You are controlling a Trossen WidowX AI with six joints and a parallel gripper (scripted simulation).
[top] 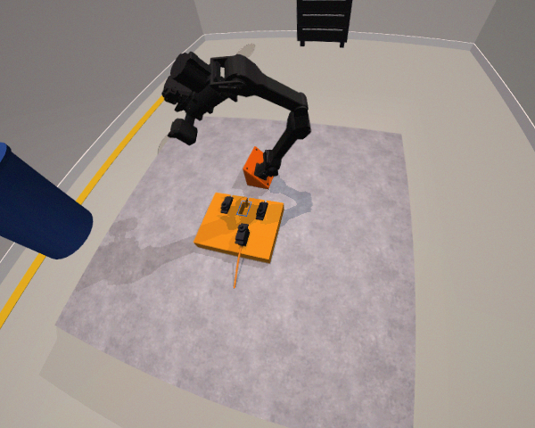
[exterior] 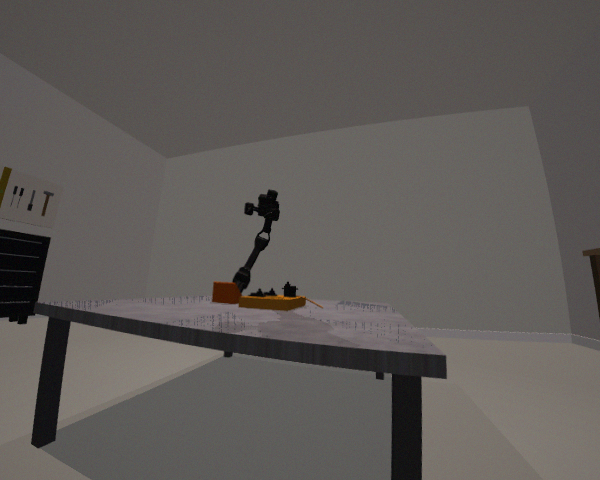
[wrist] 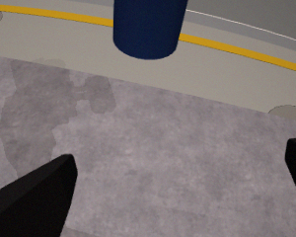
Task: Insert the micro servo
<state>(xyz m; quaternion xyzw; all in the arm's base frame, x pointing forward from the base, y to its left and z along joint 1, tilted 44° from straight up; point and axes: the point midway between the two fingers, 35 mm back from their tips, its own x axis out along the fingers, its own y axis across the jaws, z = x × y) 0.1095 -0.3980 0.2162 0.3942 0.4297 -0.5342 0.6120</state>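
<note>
The tabletop (top: 341, 285) (exterior: 228, 322) (wrist: 187, 148) looks matt, mottled like stone; the deck (top: 212, 230) (exterior: 269, 302), toward six o'clock from the smooth orange block (top: 254, 163) (exterior: 225, 292), resembles smooth plastic.
</note>
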